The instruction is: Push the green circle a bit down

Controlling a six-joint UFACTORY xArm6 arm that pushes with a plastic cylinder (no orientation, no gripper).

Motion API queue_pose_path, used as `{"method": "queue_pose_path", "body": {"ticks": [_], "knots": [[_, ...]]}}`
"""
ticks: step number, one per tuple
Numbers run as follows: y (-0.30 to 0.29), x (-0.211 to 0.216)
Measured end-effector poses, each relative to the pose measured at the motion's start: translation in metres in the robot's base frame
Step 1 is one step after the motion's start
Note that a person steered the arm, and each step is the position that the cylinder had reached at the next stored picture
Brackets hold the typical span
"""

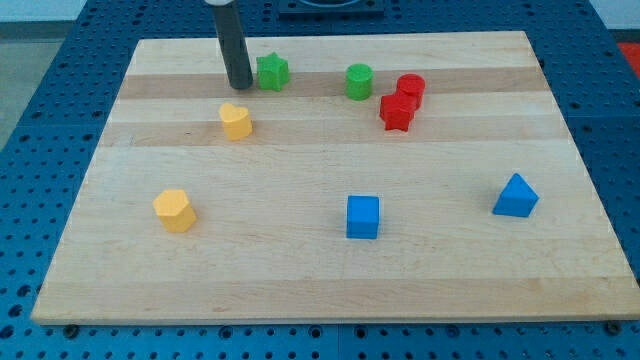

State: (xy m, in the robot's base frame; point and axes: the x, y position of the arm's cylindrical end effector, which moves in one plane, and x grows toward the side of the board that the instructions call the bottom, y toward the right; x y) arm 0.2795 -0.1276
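With no hand to open or close, my tip (pixel 240 86) stood at the far left just beside the green star (pixel 272 72), so travelling right to the green circle (pixel 359 81) risked knocking that star or the red blocks (pixel 403 101).

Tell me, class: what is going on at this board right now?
A robot arm's rod pushes blocks around a wooden board. My tip sits near the view's top, just left of the green star. The green circle, the block to push down, stands untouched further right, beside two red blocks.
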Motion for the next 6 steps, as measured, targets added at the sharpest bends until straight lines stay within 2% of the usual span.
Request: {"method": "queue_pose_path", "body": {"ticks": [3,4,5,6], "knots": [[0.145,-0.07],[0.224,-0.085],[0.216,-0.062],[0.165,-0.031]]}}
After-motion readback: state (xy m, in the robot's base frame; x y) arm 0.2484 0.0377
